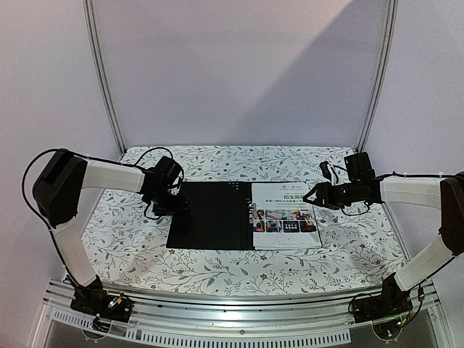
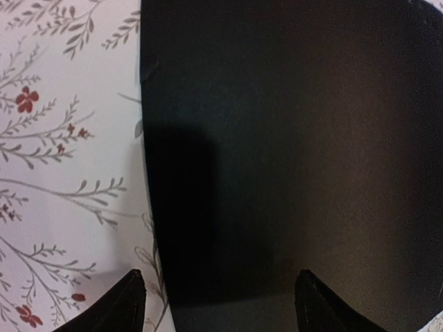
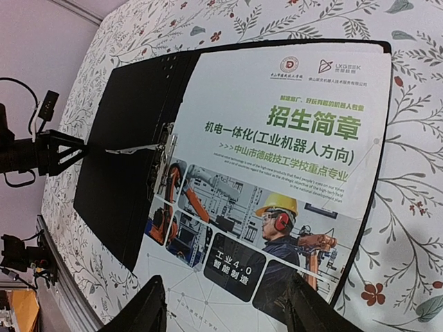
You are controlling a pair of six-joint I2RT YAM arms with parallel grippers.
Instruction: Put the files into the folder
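The folder lies open and flat on the table, black inside up. A colourful brochure sheet of the files covers its right half, printed side up. My left gripper is low at the folder's left edge and open. In the left wrist view the left gripper has one finger over the cloth and the other over the black folder, with nothing between them. My right gripper hovers open above the brochure's right edge. In the right wrist view the right gripper frames the brochure, which lies beside the black flap.
A floral tablecloth covers the table. An aluminium rail runs along the near edge by the arm bases. Purple walls with two slanted metal poles close the back. A metal clip sits at the folder's spine.
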